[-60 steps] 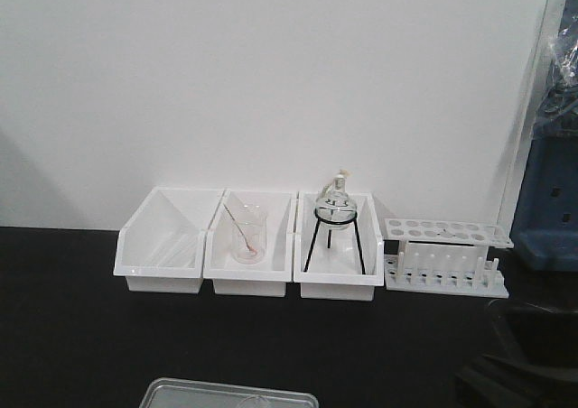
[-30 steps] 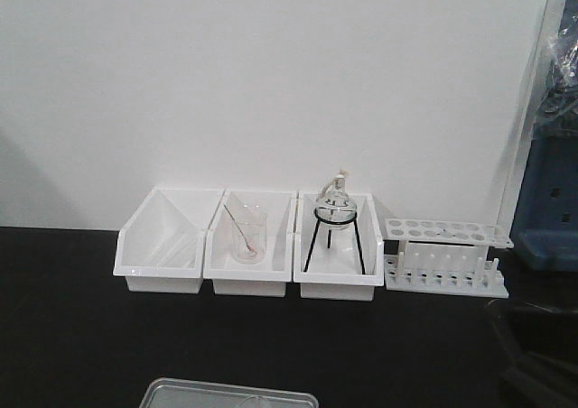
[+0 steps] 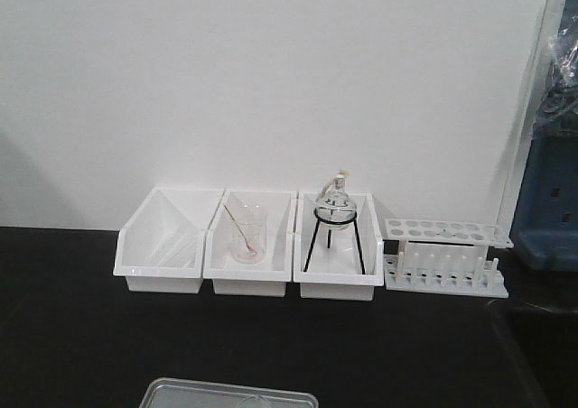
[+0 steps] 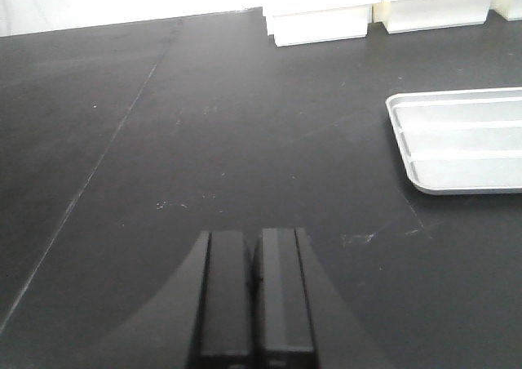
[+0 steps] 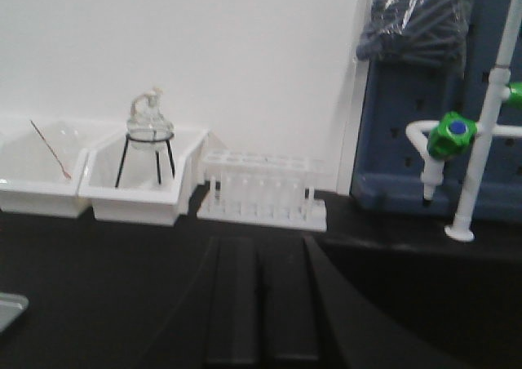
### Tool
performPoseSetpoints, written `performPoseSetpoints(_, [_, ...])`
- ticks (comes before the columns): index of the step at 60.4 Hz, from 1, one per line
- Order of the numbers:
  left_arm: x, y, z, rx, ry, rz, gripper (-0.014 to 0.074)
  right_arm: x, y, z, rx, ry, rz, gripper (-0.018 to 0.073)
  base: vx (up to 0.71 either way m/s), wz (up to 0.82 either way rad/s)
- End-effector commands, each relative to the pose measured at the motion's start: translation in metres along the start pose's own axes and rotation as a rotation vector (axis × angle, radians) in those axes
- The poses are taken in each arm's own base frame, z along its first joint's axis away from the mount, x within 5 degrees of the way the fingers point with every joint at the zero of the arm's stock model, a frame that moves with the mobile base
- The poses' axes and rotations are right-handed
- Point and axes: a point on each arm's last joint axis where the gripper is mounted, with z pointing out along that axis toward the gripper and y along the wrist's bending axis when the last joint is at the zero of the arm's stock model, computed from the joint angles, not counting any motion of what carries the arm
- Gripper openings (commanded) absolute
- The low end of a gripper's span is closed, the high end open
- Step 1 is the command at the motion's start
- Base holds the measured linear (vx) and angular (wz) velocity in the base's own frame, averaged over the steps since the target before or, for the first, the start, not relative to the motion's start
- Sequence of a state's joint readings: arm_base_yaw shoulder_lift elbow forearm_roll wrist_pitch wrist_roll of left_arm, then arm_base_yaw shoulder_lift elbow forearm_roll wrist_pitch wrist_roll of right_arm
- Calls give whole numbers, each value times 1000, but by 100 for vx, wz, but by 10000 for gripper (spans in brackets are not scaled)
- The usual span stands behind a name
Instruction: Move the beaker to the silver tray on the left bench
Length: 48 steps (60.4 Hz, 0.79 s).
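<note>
Left claw [image 4: 253,291] closed, empty, above bare black worktop [image 4: 163,140]. Silver tray [image 4: 457,140] to its right: part in left wrist view bare. Beaker's rim shows on the tray at the front view's bottom edge (the rod beaker [image 3: 248,236] is another), so delivery judged done. Right claw [image 5: 261,304] closed, empty.

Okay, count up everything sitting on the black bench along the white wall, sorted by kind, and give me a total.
White bins: 3
Beaker with rod: 1
Flask on a black tripod stand: 1
White test tube rack: 1
Silver tray: 1
Beaker on the tray: 1
Total: 8
</note>
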State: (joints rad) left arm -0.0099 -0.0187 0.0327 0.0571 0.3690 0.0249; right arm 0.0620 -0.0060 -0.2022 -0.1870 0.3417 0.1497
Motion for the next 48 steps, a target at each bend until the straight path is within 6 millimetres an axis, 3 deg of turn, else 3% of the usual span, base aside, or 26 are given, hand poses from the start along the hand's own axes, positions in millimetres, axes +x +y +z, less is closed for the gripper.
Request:
performPoseSetpoints(1, [-1,-1,2,5,-69,-3,1,11,2,5,10,-54,-10,-14,0,0])
performPoseSetpoints(10, [-1,-1,2,5,-69,-3,1,51,5,17,3,-101,18,-14,0,0])
performPoseSetpoints(24, [-1,-1,2,5,-69,-3,1,57,4,17,12,-4,-1,-14,0,0])
performPoseSetpoints(48, [-1,-1,2,5,-69,-3,1,58,4,17,12,-3,2,-14,0,0])
